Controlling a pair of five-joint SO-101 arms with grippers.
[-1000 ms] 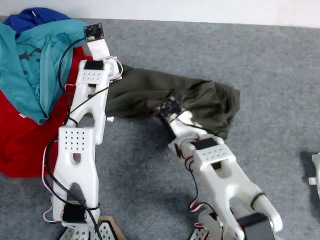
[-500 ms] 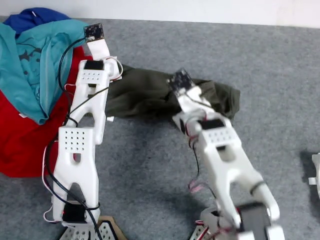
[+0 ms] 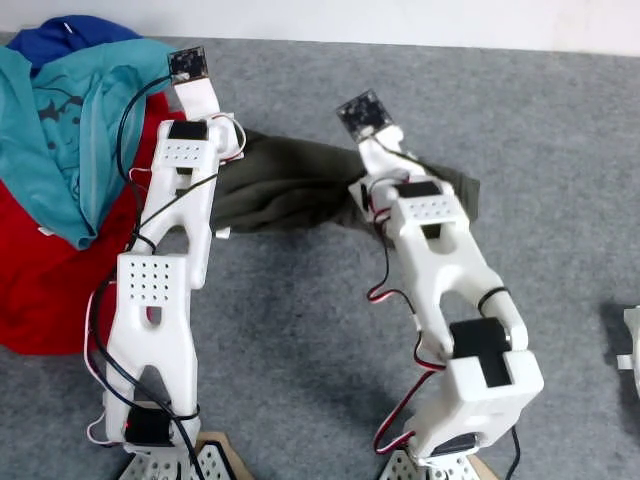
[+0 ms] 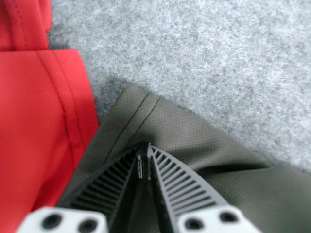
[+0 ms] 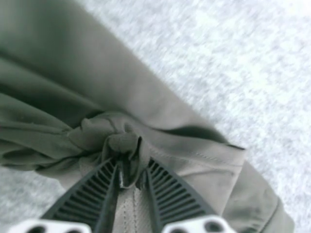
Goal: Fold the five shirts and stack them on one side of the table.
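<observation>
Readable text: none is showing in any view.
Teal shirt (image 3: 75, 150): it is carrying a dark print (image 3: 52, 108) on its front, lying too creased and too small for any letter or number to be made out.

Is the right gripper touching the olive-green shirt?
Touching. In the right wrist view, the right gripper pinches a bunched fold of the olive-green shirt between its jaws.
</observation>
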